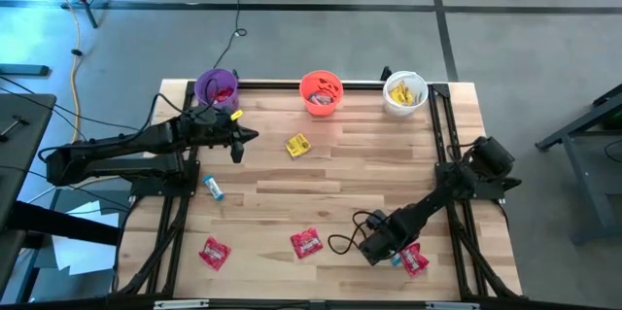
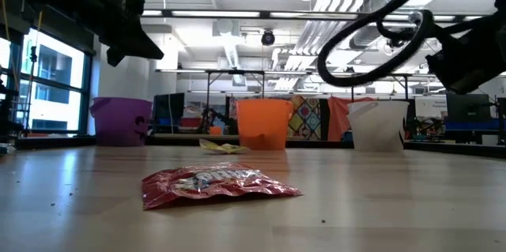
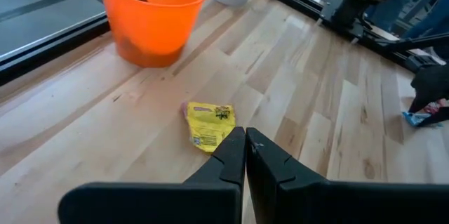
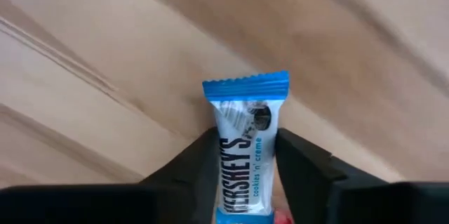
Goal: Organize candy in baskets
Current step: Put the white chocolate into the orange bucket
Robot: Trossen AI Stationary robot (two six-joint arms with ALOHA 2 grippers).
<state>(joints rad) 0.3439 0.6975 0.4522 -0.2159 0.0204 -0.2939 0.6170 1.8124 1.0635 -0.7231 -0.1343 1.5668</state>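
Three baskets stand along the far edge: purple (image 1: 216, 87), orange (image 1: 322, 91) and white (image 1: 405, 92), each with candy inside. My right gripper (image 1: 382, 252) points down near the front right, closed on a blue-and-white bar (image 4: 247, 112) beside a red packet (image 1: 416, 259). My left gripper (image 1: 250, 137) hovers shut at the left, near the purple basket, a little short of a yellow packet (image 3: 210, 124) lying flat on the table. Loose on the table are another blue bar (image 1: 213, 188) and two red packets (image 1: 215, 253) (image 1: 307, 243). My right gripper pinches the bar by its two long sides (image 4: 223, 155), one finger on each. The fingers come from above, pointing down, and lie across the bar. The bar is held just off the table, its blue crimped end (image 4: 245, 86) sticking out past the fingers.
The table has a black frame rail along its far edge (image 1: 360, 83) and side rails under each arm. A cable loops beside my right wrist (image 1: 342, 242). Bare wood lies in the middle of the table between the yellow packet and the red packets.
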